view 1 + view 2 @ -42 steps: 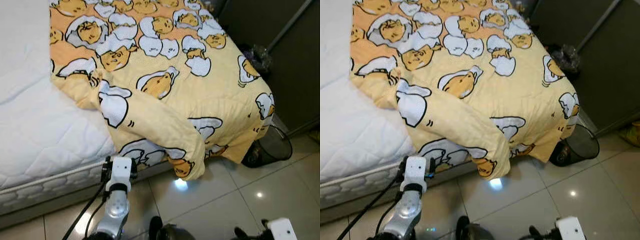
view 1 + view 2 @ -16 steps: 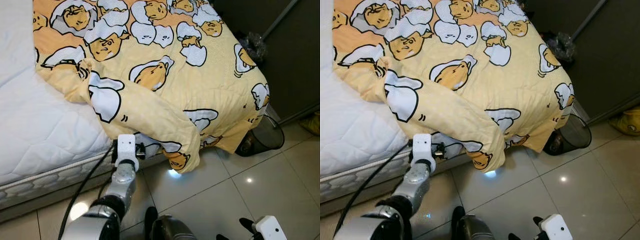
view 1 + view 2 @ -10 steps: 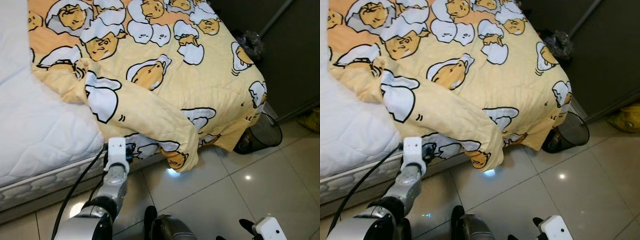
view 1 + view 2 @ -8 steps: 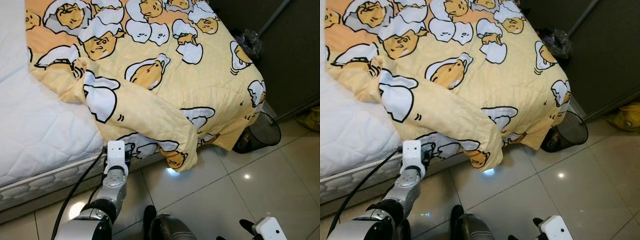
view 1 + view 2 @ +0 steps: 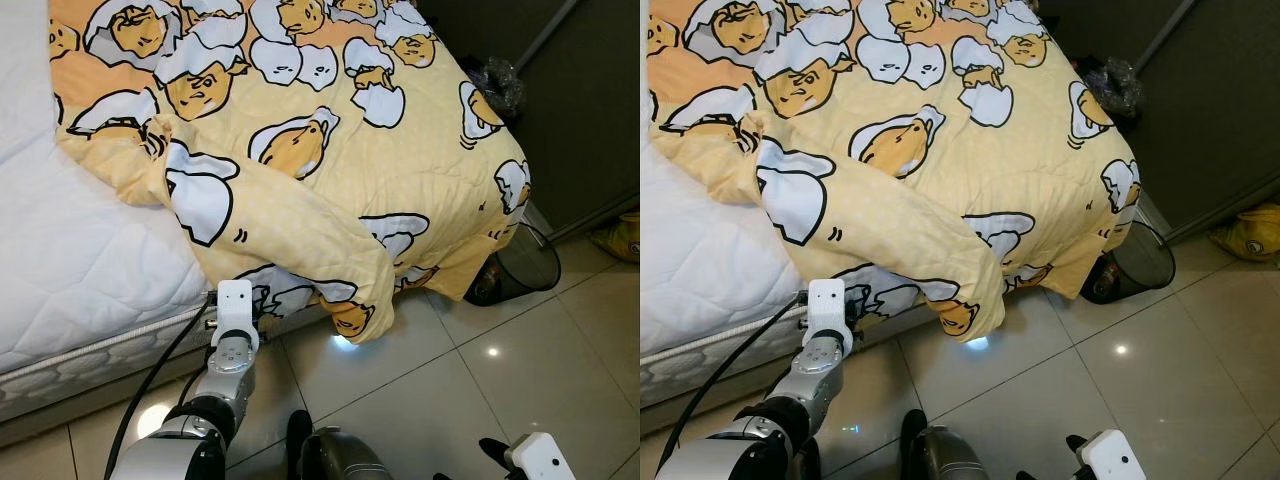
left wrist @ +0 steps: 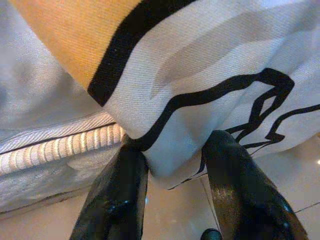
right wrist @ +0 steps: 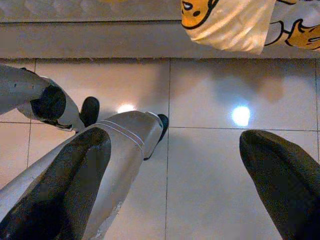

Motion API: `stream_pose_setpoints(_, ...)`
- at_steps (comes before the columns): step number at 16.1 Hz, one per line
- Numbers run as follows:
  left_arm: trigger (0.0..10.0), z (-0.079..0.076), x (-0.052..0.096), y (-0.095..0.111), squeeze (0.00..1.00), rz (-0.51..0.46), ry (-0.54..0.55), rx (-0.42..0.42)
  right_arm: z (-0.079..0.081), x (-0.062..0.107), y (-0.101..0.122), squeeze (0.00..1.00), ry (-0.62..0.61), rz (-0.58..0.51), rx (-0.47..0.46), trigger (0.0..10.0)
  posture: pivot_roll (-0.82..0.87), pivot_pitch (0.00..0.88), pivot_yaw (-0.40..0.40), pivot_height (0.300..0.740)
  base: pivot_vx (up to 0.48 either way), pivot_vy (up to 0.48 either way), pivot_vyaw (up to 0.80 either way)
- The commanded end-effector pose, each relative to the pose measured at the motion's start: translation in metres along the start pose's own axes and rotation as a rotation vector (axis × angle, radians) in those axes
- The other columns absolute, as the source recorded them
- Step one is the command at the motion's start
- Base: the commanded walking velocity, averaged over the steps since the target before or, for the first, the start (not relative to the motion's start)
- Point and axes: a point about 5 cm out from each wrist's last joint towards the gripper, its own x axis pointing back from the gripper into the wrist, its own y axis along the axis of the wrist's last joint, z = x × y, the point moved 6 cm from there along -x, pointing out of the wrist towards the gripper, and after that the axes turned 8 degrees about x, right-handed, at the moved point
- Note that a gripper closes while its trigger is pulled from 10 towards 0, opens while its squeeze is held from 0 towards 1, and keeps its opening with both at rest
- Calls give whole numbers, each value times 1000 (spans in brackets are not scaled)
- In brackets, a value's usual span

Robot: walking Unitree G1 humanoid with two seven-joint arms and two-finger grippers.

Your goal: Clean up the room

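A yellow blanket [image 5: 330,150] printed with egg cartoons lies crumpled over the corner of a white mattress [image 5: 80,260], its lower edge hanging over the bed's side. My left gripper [image 5: 237,303] is raised against that hanging edge by the mattress seam. In the left wrist view, a white, black-lined fold of the blanket [image 6: 200,115] fills the gap between the two black fingers [image 6: 120,200], which press on it from both sides. My right gripper [image 7: 170,170] hangs low over the tiled floor, open, with nothing between its fingers.
A black mesh waste bin [image 5: 525,265] stands on the floor by the bed's corner, partly under the blanket. A dark wardrobe [image 5: 585,110] rises behind it, with a yellow thing [image 5: 622,236] at its foot. Glossy tiles [image 5: 480,380] spread to the right. My own leg [image 7: 115,145] is below.
My left gripper rose from below the mattress edge to the blanket's hanging edge and now holds a fold of it. The camera shifted slightly; the right arm stayed low.
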Motion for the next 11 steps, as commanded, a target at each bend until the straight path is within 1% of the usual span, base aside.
stream_pose_setpoints(1,0,-15,4,-13,0,56,-47,-14,1,4,-9,0,-1,38,-12,10000,-226,353,-253,740,0,0,0)
stream_pose_setpoints(4,0,-15,3,-11,0,59,-44,-43,-2,5,-10,0,-10,41,-13,10000,-228,355,-250,740,0,0,0)
stream_pose_setpoints(6,0,-15,2,-9,0,56,-49,-45,-3,4,-12,0,-15,50,-8,10000,-230,352,-249,740,0,0,0)
stream_pose_setpoints(8,0,-19,2,-9,0,48,-91,-100,-2,1,-11,0,-19,43,-11,10000,-230,353,-245,740,0,0,0)
stream_pose_setpoints(10,0,-14,3,-12,0,57,-95,-100,-1,-2,-11,0,-21,38,-13,10000,-220,348,-232,740,0,0,0)
stream_pose_setpoints(11,0,-13,3,-15,0,61,-113,-120,-2,-6,-10,0,-26,29,-15,10000,-205,340,-217,740,0,0,0)
